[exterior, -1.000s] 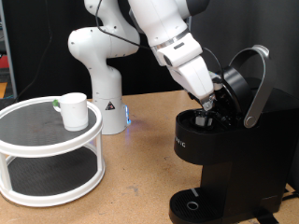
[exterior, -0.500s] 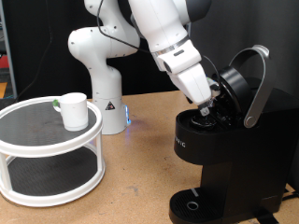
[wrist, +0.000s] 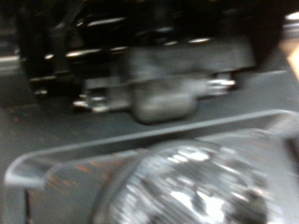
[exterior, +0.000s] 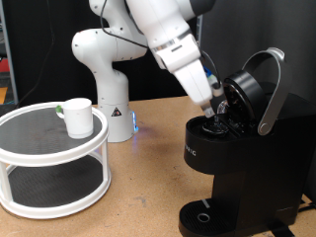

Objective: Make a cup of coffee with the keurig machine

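Exterior view: coffee machine [exterior: 242,168] stands at right of frame on the table [exterior: 133,212], lid [exterior: 259,84] tilted up and open. Gripper [exterior: 219,107] sits at centre-right, just above the open pod chamber, under the raised lid. Jaws: cannot tell how far open, or whether anything is held; the wrist view is dark and blurred. White cup [exterior: 77,118] rests on the top tier of a round white two-tier stand [exterior: 49,163] at left, well apart from the machine.
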Available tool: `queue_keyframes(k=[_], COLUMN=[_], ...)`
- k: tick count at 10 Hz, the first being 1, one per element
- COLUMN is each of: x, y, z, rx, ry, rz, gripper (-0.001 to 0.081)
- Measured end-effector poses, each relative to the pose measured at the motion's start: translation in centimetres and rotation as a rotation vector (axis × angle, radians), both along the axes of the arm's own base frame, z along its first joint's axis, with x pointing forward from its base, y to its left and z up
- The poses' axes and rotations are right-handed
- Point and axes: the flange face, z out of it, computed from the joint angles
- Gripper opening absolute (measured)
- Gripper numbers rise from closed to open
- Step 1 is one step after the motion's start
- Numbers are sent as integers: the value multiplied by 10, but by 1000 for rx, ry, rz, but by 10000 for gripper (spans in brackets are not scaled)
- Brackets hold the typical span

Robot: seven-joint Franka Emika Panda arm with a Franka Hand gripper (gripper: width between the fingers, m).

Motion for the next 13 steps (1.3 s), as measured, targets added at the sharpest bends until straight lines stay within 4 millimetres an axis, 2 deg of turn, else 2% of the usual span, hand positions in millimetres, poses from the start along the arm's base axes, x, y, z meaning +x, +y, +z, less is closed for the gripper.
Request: queue_keyframes(k=[2, 5, 7, 9, 13], x=[5, 4, 2, 2, 9], y=[-22, -27, -37, -54, -77], z=[18, 18, 21, 42, 101], rx=[0, -4, 33, 75, 130], ry=[-17, -11, 1, 1, -7], rz=[-18, -10, 16, 56, 105], gripper=[803, 803, 803, 803, 803])
